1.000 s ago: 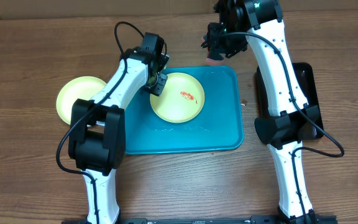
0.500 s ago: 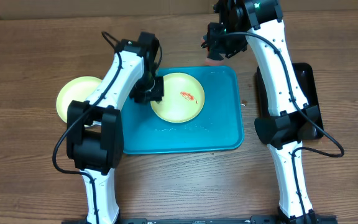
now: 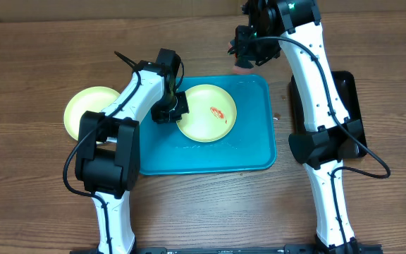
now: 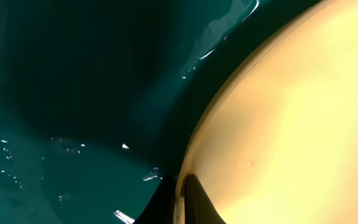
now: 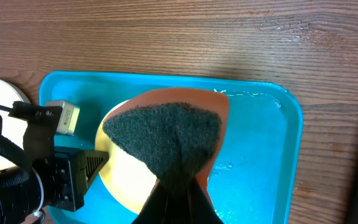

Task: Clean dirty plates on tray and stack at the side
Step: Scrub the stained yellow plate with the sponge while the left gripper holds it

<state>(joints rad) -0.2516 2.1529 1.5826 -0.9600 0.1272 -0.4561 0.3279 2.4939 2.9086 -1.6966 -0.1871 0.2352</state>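
Plate (image 3: 206, 113) with a red smear (image 3: 218, 112), near the far edge of the tray (image 3: 252, 152), is now pinched at its rim by the just-closed left gripper (image 3: 177, 113), likely steadied for the sponge (image 3: 244, 68) clamped in the right gripper (image 3: 244, 60).

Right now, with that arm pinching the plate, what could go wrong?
The left fingers pinch only the thin rim of the smeared plate, and the tray looks wet, so the plate might slip free or tip during scrubbing. The sponge hangs by the tray's far edge, off the red smear, so a wipe could miss it.
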